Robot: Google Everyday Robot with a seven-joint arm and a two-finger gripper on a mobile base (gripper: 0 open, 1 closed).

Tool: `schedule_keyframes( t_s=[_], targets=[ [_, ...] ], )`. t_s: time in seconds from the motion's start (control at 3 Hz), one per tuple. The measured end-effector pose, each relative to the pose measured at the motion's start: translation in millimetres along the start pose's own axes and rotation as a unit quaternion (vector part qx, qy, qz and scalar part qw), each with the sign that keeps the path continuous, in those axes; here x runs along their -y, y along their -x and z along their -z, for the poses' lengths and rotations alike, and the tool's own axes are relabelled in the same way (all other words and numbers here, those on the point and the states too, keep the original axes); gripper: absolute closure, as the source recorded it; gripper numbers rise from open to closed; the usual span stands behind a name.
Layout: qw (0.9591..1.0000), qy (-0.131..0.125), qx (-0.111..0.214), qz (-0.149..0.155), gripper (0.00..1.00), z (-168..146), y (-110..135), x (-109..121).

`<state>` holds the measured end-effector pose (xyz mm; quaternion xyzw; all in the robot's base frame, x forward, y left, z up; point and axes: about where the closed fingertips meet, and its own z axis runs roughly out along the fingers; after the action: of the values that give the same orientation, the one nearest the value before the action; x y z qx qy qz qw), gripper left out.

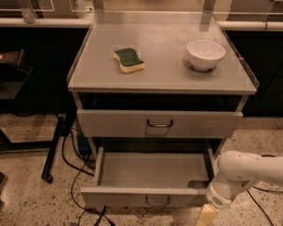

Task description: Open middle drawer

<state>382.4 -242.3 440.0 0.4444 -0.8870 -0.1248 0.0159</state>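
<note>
The middle drawer (145,196) is pulled far out of the grey cabinet. Its shallow tray shows empty, and its small wire handle (157,201) sits in the centre of the front. My gripper (206,216) is at the bottom edge of the camera view, just outside the drawer's front right corner and off the handle. Only its pale yellowish tip shows below the white wrist (230,182). The drawer above (160,123), with its own handle, stands almost shut with a dark gap over it. Anything below the open drawer is hidden by it.
On the cabinet top (164,69) lie a green-and-yellow sponge (129,60) and a white bowl (205,54). Cables (80,168) trail on the speckled floor at the left, beside a black stand leg (54,147). Dark benches stand behind on both sides.
</note>
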Motion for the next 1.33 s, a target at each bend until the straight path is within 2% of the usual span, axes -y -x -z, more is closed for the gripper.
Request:
schedule_keyframes(
  t_s=[0.67, 1.0, 1.33],
  targets=[
    [0.9999, -0.004, 0.003, 0.012, 0.0, -2, 9, 0],
    [0.9981, -0.027, 0.05, 0.025, 0.0, 41, 19, 2],
    [0.9977, -0.031, 0.054, 0.026, 0.0, 46, 19, 2]
  ],
)
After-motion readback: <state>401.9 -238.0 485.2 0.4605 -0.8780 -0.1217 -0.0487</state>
